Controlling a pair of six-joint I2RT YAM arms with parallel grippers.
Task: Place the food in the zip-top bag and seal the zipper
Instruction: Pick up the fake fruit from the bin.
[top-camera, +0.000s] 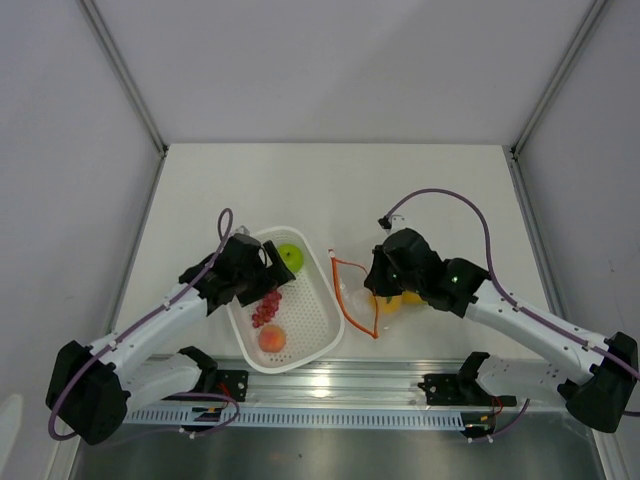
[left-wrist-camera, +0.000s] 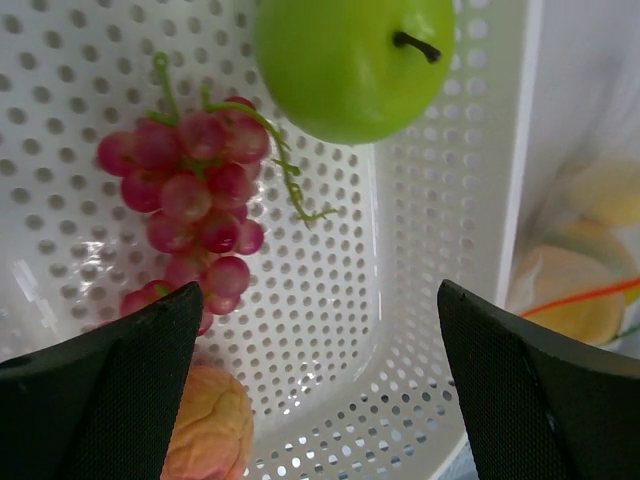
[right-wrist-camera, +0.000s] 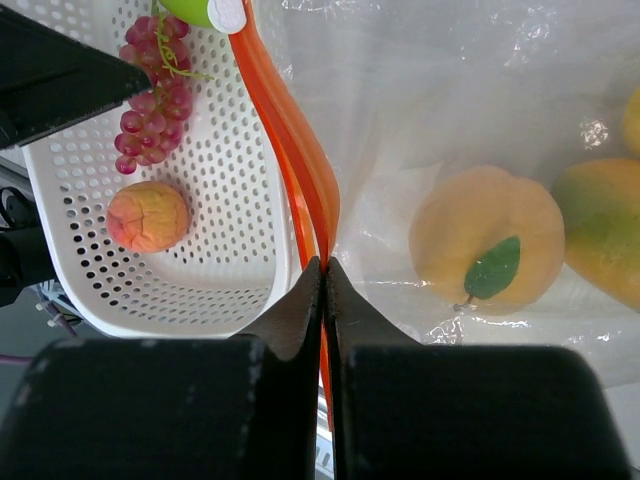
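A lab cell: white walls (top-camera: 330, 60), aluminium-framed table (top-camera: 330, 190).

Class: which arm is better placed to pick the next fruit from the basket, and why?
Left: the left gripper, open, hangs over the basket, near the grapes; the right gripper is shut on the zipper.

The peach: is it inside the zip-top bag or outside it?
Outside. The peach lies in the white basket, beside the grapes; the zip-top bag lies next to the basket.
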